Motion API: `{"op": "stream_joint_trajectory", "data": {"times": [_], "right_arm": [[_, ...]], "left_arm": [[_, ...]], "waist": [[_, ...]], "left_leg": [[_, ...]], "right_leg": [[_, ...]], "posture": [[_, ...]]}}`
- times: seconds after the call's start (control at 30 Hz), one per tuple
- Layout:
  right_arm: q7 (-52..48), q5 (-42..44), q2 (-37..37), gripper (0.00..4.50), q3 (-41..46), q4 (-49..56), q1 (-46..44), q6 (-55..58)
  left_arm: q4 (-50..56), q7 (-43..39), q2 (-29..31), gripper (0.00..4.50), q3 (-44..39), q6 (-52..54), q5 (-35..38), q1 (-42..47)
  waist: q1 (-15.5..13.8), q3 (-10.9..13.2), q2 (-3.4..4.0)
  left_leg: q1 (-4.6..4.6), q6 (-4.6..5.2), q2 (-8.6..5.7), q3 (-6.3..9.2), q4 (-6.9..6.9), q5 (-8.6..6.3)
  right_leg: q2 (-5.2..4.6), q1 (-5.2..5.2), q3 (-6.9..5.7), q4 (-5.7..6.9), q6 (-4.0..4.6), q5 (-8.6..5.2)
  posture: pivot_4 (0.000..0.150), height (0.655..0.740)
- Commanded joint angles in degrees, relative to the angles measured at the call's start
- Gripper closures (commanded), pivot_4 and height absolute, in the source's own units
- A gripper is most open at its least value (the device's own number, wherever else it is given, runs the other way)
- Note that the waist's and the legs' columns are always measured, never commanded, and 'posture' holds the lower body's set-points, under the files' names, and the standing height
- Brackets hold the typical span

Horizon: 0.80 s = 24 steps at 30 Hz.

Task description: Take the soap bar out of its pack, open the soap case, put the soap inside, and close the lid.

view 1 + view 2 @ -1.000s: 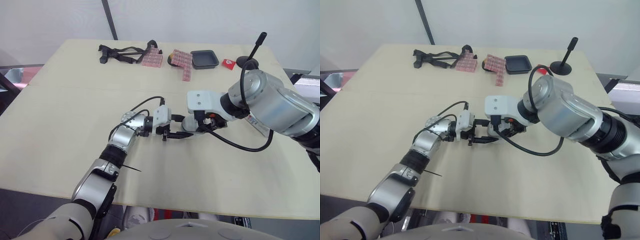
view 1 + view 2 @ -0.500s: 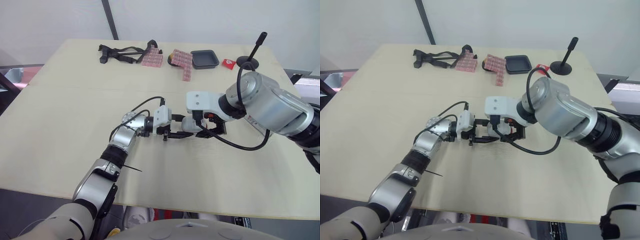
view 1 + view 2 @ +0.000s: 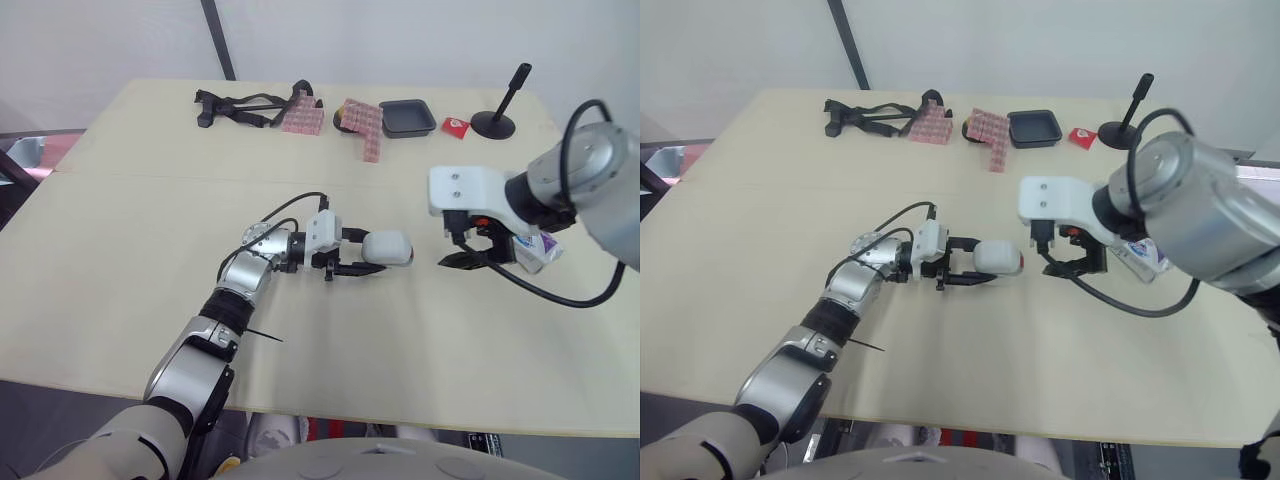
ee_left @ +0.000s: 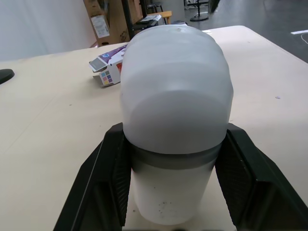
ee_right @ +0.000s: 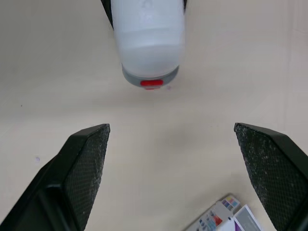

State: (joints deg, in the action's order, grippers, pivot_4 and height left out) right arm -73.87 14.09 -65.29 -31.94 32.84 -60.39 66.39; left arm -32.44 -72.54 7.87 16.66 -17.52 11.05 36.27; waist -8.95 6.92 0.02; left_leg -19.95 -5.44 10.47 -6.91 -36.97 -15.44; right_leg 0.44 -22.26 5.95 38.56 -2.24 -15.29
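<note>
Pale desk (image 3: pixel 150 200) before a white wall, with clutter along its far edge. Left pincer (image 3: pixel 358 252): fingers pressed onto the near end of the white soap case (image 3: pixel 388 248), which lies lengthwise at mid-desk, its free end toward the right arm. The lid looks shut, with a red latch (image 5: pixel 153 83) on the free end. Whether the case touches the desk cannot be told. Right pincer (image 3: pixel 470 250): fingers spread wide, holding nothing, apart from the case and facing the latch. Soap pack (image 3: pixel 535 248): lying just beyond the right pincer.

Likely hazards: the case is smooth, rounded and gripped at one end only, so a push on the latch could pivot or slide it out of the grip. The wide fingers could also knock the pack aside.
</note>
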Motion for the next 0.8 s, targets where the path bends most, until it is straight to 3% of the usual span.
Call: {"op": "stream_joint_trajectory", "data": {"times": [0.03,0.2,0.37,0.5,0.8], "right_arm": [[-0.2,2.1,0.3,0.06,5.0,-0.3,-1.7,0.5],[-0.3,5.9,1.8,1.55,9.2,0.7,-2.2,1.3],[6.8,10.9,13.8,3.19,17.1,-7.2,-5.7,13.1],[9.9,13.5,16.6,4.47,20.1,-6.2,-2.1,13.8],[13.1,19.4,17.6,4.47,21.4,-0.5,4.3,11.8]], "left_arm": [[-0.4,-0.3,0.7,2.54,0.8,1.0,-1.4,-1.0],[0.0,-0.6,1.1,2.54,0.9,1.2,-1.5,-1.1],[0.6,-0.6,1.3,2.54,1.0,1.7,-1.5,-1.4],[1.1,-0.1,1.4,2.54,1.0,2.0,-1.6,-1.6],[2.3,0.2,2.0,2.54,1.2,2.8,-1.7,-1.9]], "waist": [[0.0,0.0,0.0],[0.0,0.0,0.0],[0.7,0.0,0.02],[0.0,0.0,-0.02],[-0.3,0.0,0.0]], "left_leg": [[0.0,0.0,0.0,0.0,0.0,0.0],[-0.07,0.02,0.0,0.0,0.0,-0.01],[-0.03,0.02,0.0,-0.01,0.0,0.02],[-0.13,0.02,-0.03,0.01,0.0,0.02],[-0.13,0.0,0.01,-0.01,0.03,0.01]], "right_leg": [[0.0,0.0,0.0,0.0,0.0,0.0],[0.01,-0.01,-0.02,-0.06,0.0,0.0],[0.01,-0.05,-0.03,0.03,0.01,0.0],[0.02,0.0,-0.1,-0.11,0.01,0.0],[0.08,-0.01,-0.11,-0.15,0.0,0.0]], "posture": [[0.15,0.74],[0.15,0.74],[0.15,0.74],[0.15,0.74],[0.15,0.74]]}}
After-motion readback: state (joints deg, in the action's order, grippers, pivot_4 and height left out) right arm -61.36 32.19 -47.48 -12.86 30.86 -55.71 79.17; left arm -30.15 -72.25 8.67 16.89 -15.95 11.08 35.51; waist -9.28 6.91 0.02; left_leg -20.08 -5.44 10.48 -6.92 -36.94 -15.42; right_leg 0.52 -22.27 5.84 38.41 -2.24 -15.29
